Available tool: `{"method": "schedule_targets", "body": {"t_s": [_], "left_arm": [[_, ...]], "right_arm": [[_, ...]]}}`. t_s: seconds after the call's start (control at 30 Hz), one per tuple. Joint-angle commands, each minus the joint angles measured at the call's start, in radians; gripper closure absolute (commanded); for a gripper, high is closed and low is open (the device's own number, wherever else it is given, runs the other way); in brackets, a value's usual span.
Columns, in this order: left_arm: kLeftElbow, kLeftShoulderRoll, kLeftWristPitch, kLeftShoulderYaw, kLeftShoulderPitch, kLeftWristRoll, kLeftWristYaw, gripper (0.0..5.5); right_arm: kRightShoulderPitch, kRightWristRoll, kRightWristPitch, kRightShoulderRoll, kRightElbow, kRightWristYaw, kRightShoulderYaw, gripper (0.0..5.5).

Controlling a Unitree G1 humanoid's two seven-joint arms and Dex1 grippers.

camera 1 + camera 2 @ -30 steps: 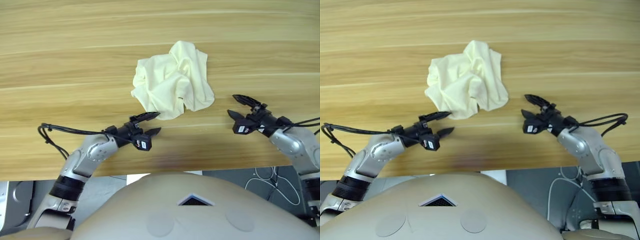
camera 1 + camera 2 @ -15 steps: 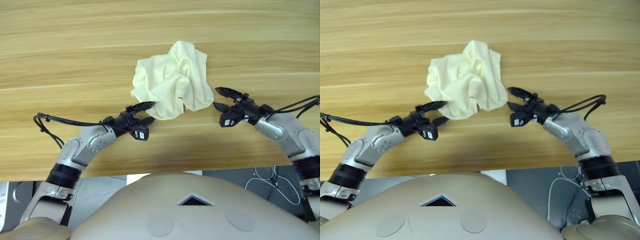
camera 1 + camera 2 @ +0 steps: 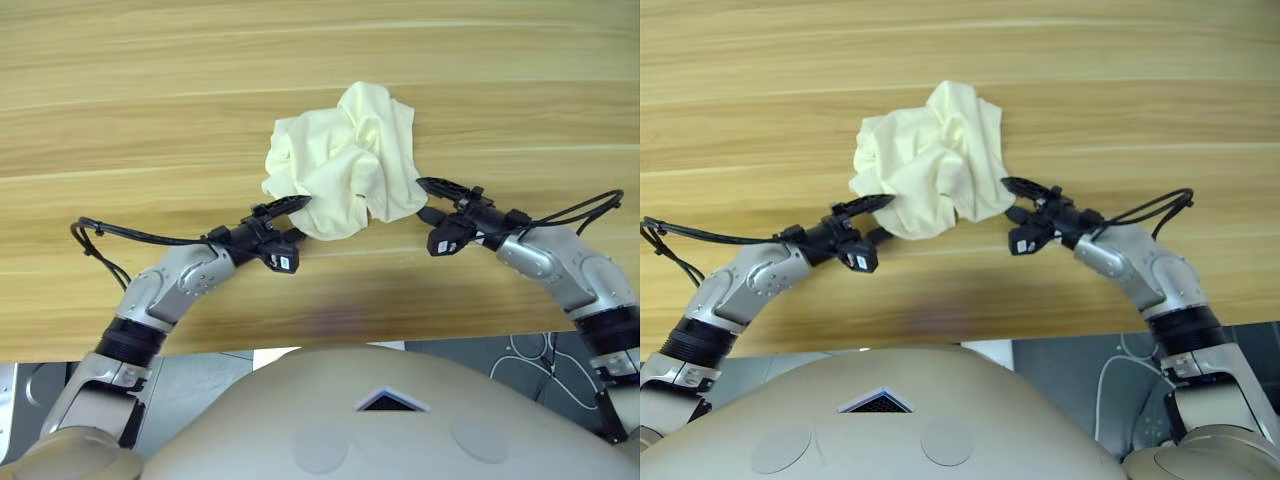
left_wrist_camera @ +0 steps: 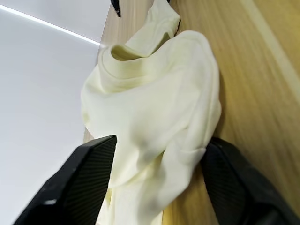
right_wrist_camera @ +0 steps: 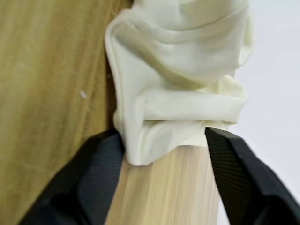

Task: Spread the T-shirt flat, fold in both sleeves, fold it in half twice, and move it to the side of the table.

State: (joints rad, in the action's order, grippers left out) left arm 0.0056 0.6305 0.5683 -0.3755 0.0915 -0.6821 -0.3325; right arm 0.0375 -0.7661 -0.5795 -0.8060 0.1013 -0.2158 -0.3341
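Fingers [image 4: 89, 183] bracket the crumpled T-shirt's [image 3: 345, 165] near edges.

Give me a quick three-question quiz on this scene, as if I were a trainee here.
1. True or false: the T-shirt lies spread flat on the table.
2. Where is the left hand? A) at the shirt's near edge B) at the table's far side C) off the table
3. Fill in: the right hand has its fingers ___.
Key: 1 false, it is crumpled; 2 A; 3 open.
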Motion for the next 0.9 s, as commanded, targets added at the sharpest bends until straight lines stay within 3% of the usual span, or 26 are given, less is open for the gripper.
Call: {"method": "schedule_targets", "body": {"t_s": [0.03, 0.2, 0.47, 0.57, 0.7, 0.9], "left_arm": [[0.037, -0.004, -0.006, -0.033, -0.004, -0.01, -0.016, 2.97], [0.056, -0.008, -0.001, -0.043, -0.015, -0.001, -0.01, 3.85], [0.029, 0.009, 0.007, -0.05, 0.011, 0.032, -0.026, 5.07], [0.018, 0.027, 0.005, -0.038, 0.027, 0.062, -0.037, 5.48], [0.038, 0.027, 0.004, 0.025, 0.035, 0.176, -0.018, 5.48], [0.03, -0.012, 0.089, 0.112, 0.069, 0.617, -0.086, 5.48]], "right_arm": [[0.017, -0.022, -0.001, 0.016, 0.059, -0.017, -0.048, 3.31], [0.003, -0.015, -0.01, 0.04, 0.089, 0.009, -0.067, 4.32], [-0.004, -0.008, -0.023, 0.05, 0.098, 0.01, -0.077, 5.49], [-0.002, -0.003, -0.019, 0.046, 0.098, 0.019, -0.068, 5.5], [0.026, 0.073, -0.034, 0.038, 0.067, 0.026, -0.027, 5.5], [0.144, 0.507, -0.092, 0.029, -0.102, -0.028, 0.107, 5.5]]}}
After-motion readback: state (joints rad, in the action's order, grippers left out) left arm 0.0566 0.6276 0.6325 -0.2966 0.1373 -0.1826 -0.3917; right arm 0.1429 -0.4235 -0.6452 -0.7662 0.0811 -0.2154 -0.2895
